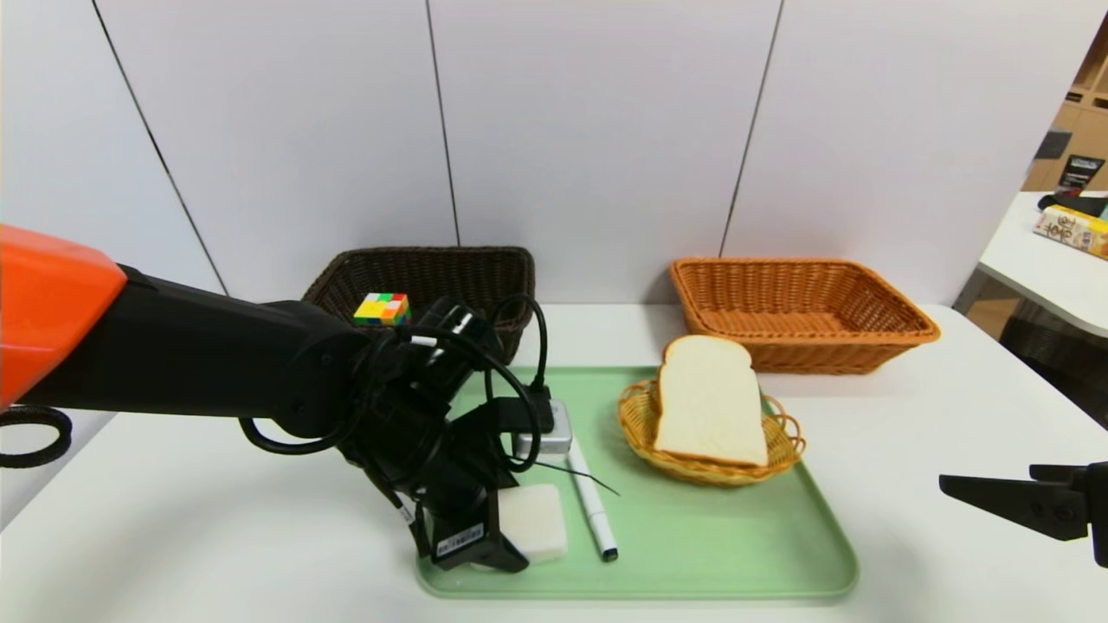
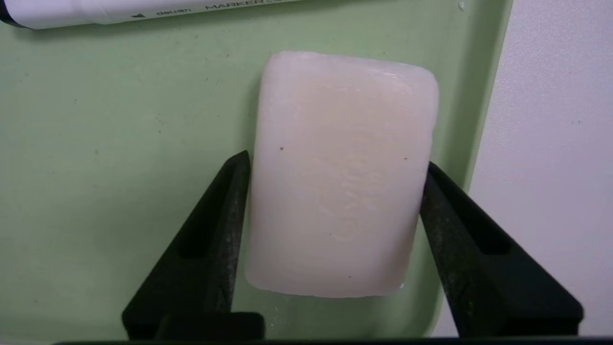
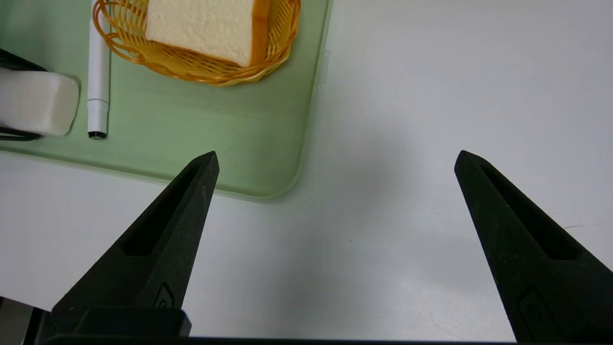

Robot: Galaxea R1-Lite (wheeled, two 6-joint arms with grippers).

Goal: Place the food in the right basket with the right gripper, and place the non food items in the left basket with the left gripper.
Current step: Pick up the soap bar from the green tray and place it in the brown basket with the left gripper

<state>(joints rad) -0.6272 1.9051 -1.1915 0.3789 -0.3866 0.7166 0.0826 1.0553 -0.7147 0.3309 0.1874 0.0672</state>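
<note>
A white soap bar [image 2: 342,177] lies at the near left corner of the green tray [image 1: 736,545]. My left gripper [image 2: 337,160] is down on the tray and closing on it, with one finger at each long side; the bar [image 1: 535,519] still rests on the tray. A white marker [image 1: 591,502] lies just right of the soap. A slice of bread [image 1: 710,402] leans in a small wicker dish [image 1: 783,450] on the tray. My right gripper [image 3: 335,158] hangs open and empty over bare table right of the tray, seen at the right edge [image 1: 952,486].
The dark brown left basket [image 1: 433,268] at the back holds a coloured puzzle cube [image 1: 382,309]. The orange right basket [image 1: 805,316] stands behind the bread. A small silver box [image 1: 554,433] sits on my left arm among its cables.
</note>
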